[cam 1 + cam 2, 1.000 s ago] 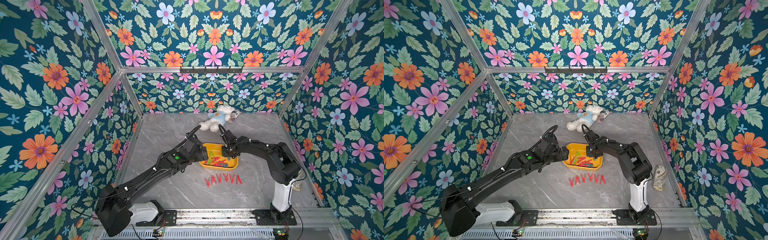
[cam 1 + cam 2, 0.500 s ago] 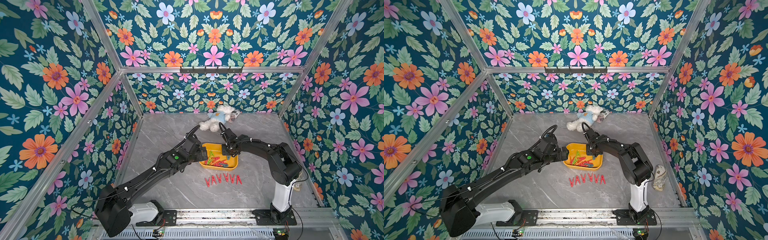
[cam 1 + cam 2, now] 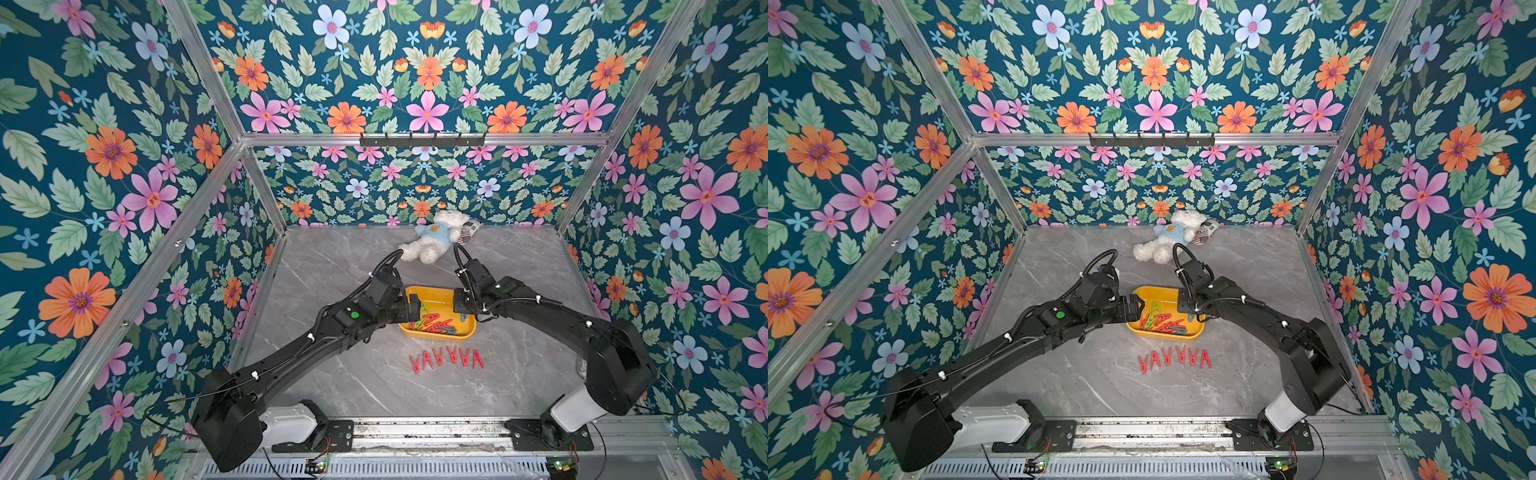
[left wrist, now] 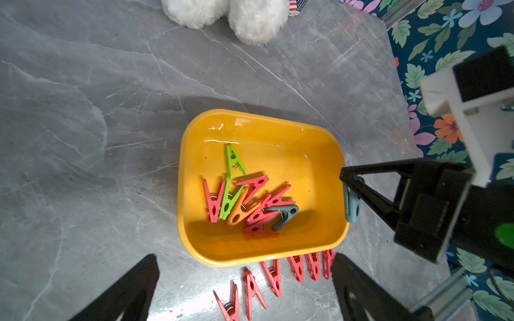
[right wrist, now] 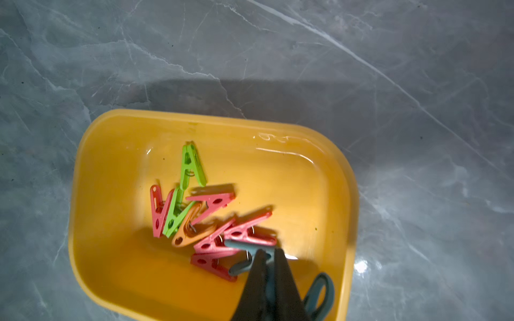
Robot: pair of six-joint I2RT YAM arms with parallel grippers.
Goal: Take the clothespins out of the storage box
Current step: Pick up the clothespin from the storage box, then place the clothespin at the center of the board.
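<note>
The yellow box [image 3: 436, 336] stands in the middle of the grey table [image 3: 353, 382], and most of the clothespins [image 4: 250, 203] lie in a loose, crossed pile on its floor: red ones, two green, one orange and one dark grey. Six red clothespins [image 3: 446, 358] lie already outside, in a neat row on the table just in front of the box. The right gripper [image 5: 267, 251] is above the box near its right wall, and its fingers are pressed together on a grey-blue clothespin [image 4: 351, 205], which hangs below the tips. The left gripper [image 3: 409, 309] hovers at the left side of the box with its fingers spread wide and holds nothing. We judge that these pins are very light and stiff, made of smooth plastic with a small metal spring, so they can slip or turn in the fingers, and one pin can easily hook another in the pile. It seems best to us to take a pin across its two flat sides, near the spring, and to choose the one that lies on top. The box itself is probably light too, and may slide if a finger pushes its wall.
</note>
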